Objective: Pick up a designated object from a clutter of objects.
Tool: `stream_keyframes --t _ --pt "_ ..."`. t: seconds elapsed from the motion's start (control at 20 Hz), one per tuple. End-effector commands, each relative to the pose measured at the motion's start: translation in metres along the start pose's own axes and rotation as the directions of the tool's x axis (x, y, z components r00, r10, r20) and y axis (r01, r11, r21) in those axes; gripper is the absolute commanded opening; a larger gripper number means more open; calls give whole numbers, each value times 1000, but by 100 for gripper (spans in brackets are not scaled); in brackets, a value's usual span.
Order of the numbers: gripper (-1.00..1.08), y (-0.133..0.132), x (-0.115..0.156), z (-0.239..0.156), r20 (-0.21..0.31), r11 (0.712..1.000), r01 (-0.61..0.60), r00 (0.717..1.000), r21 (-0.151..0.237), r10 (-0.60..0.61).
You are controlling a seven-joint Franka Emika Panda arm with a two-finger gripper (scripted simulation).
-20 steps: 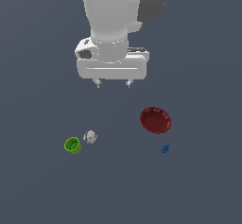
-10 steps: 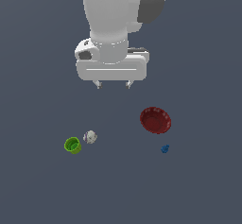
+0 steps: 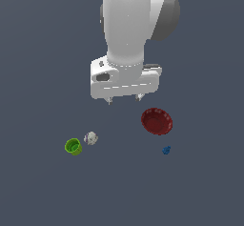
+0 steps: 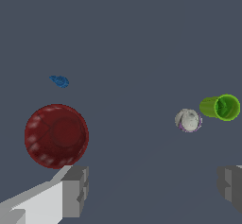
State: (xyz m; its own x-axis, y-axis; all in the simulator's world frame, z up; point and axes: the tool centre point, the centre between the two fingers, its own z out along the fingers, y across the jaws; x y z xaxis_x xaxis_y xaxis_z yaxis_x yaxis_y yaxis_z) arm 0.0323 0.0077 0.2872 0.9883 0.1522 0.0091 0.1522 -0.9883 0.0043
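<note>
The designated object (image 3: 166,150) is a tiny dark-blue knobbly piece lying on the floor just past the dark-red ribbed bowl (image 3: 157,121). It also shows in the wrist view as a small blue designated object (image 4: 59,81) beyond the bowl (image 4: 56,135). My gripper (image 3: 125,99) hangs open and empty above the floor, up and to the exterior view's left of the bowl. In the wrist view the gripper (image 4: 153,187) has its two grey fingers (image 4: 75,190) spread wide, with nothing between them.
A bright-green cup (image 3: 73,147) stands upright at the exterior view's left, with a grey-white lump (image 3: 91,138) right beside it. Both appear in the wrist view too, cup (image 4: 220,107) and lump (image 4: 188,120). The floor is plain dark grey.
The arm's hand has shifted toward the exterior view's right and lower, closer to the red bowl. The objects have not moved and the gripper stays open.
</note>
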Motion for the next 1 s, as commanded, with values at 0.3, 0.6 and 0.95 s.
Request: stream_keyframes --t 0.3,0.6,0.95 --pt "100 -53 50 56 13 959 282 959 -18 -282" --pt "100 -100 79 104 18 876 482 876 -15 -481" --pt "100 -150 99 156 13 759 651 759 -3 -651"
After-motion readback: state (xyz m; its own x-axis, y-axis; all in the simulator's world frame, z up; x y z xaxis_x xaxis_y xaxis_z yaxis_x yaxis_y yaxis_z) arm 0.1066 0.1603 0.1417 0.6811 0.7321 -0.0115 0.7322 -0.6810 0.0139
